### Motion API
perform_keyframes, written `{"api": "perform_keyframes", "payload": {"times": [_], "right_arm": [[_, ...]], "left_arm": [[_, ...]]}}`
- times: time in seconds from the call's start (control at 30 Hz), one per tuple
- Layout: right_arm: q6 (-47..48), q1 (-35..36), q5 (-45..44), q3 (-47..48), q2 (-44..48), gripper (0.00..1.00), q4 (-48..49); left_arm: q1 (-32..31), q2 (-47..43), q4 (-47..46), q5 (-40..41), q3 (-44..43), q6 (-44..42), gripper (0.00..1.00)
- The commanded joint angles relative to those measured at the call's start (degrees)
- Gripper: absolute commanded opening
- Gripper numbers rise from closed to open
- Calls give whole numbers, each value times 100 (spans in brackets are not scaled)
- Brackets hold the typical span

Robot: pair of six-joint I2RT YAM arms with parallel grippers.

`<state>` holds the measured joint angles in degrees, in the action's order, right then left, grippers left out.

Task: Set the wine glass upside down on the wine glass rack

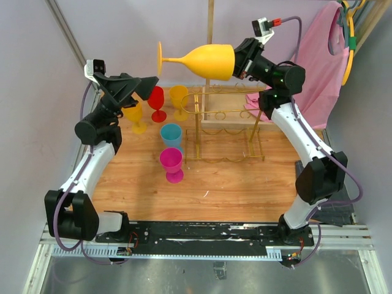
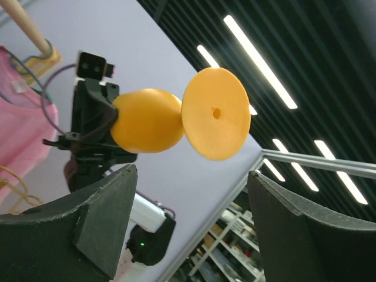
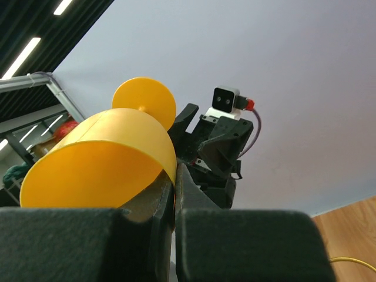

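My right tool (image 1: 240, 61) is pinched almost shut on the rim of the wine glass (image 1: 205, 61). In the right wrist view the thin bowl wall sits between its fingers (image 3: 167, 202). The glass is orange-yellow and lies on its side, high in the air. Its foot points toward my left arm and its bowl is above the far edge of the wine glass rack (image 1: 197, 131).

My left tool (image 1: 150, 86) is spread wide and holds nothing. It faces the foot of the glass, close to it but apart.

Below, I count one gold wire rack standing upright on the counter (image 1: 245, 184). To its left stand five more goblets, all upright: two yellow (image 1: 136, 116) (image 1: 179, 98), one red (image 1: 157, 101), one teal (image 1: 171, 135) and one magenta (image 1: 171, 164).

The counter is wood-grained planking. One wooden pole (image 1: 210, 24) rises behind the rack, and a pink cloth (image 1: 318, 61) hangs at the far right. Pale walls close in the sides, and in the wrist views I see strip lights on a dark ceiling.
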<state>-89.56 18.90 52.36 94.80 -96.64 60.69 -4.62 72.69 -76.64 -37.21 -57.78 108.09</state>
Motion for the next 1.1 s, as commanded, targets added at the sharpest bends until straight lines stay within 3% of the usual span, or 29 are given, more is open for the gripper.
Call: {"api": "perform_keyframes", "payload": {"times": [0.0,0.23,0.43,0.63,0.87,0.97,1.07], "right_arm": [[60,326,256,286,-150,1,400],[89,590,318,382,-331,1,432],[144,783,336,472,-448,1,392],[202,847,318,466,-514,1,334],[202,930,293,647,-664,1,276],[206,940,272,730,-716,1,232],[211,951,266,802,-763,1,207]], "left_arm": [[23,48,-1547,42,-103,1370,80],[23,175,-2252,413,17,2122,74],[22,184,-2312,494,143,2309,69],[17,203,-2465,671,169,2494,46],[6,106,-2443,753,75,2603,41],[5,52,-2419,687,88,2594,19],[5,-1,-2421,693,146,2602,9]]}}
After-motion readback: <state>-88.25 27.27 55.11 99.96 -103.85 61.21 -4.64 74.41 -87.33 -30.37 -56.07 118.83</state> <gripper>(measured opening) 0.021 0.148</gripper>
